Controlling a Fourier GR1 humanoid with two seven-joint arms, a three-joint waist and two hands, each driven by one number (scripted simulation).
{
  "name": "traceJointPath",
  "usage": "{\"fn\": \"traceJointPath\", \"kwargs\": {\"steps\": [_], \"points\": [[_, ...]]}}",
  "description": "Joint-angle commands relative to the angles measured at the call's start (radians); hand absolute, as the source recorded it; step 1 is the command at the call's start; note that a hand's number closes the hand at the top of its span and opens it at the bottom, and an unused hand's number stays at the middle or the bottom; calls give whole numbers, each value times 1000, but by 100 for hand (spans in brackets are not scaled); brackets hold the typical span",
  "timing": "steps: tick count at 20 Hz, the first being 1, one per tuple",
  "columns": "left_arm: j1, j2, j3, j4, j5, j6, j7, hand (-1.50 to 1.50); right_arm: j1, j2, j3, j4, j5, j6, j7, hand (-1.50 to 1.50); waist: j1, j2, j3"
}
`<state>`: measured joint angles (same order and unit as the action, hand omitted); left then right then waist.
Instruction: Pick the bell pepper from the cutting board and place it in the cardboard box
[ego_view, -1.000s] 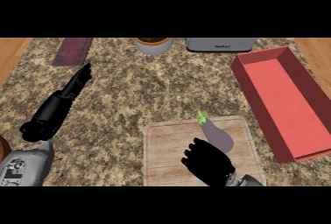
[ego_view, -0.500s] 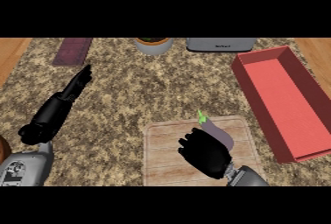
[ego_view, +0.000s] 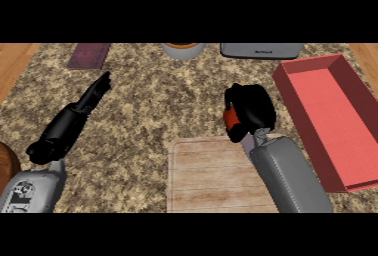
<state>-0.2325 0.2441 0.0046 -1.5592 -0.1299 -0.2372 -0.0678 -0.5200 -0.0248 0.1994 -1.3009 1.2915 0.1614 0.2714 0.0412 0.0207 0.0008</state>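
One wooden cutting board (ego_view: 214, 175) lies nearest, on the speckled counter (ego_view: 155, 110), and the grey right forearm (ego_view: 289, 175) crosses its right side. Its top is bare where it shows, except for a purple eggplant mostly hidden by the right hand and forearm. At the near left, the left forearm (ego_view: 33, 187) comes in, and the left hand (ego_view: 81, 112) stretches away toward the far left with its fingers straight and together, released, holding nothing and resting low over the counter. One red cardboard box (ego_view: 325, 115) sits at the right, open at the top, running from near to far, with nothing visible inside it. Just beyond the board's far edge, left of the box and apart from it, the right hand (ego_view: 251, 111) is clenched around one bell pepper (ego_view: 231, 118); only a red patch of it shows between the curled fingers on the hand's left side. The pepper is thus off the board and outside the box. Along the far edge stand one dark reddish mat (ego_view: 90, 54) at the left, one round pot (ego_view: 183, 49) in the middle, and one grey appliance (ego_view: 261, 50) to its right.
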Motion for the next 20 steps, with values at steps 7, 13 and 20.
{"fn": "traceJointPath", "kwargs": {"steps": [7,13,20], "points": [[-7,29,28,38,13,-33,-34,0,-418,25,-164,296,68,-206,322,150,-4,-12,-1],[10,4,11,21,-12,-2,-12,0,-467,-46,-329,289,89,-366,470,150,-20,-15,-1],[16,23,49,-8,23,-30,29,0,-489,-164,-427,309,54,-386,498,150,-32,-20,-1]]}}
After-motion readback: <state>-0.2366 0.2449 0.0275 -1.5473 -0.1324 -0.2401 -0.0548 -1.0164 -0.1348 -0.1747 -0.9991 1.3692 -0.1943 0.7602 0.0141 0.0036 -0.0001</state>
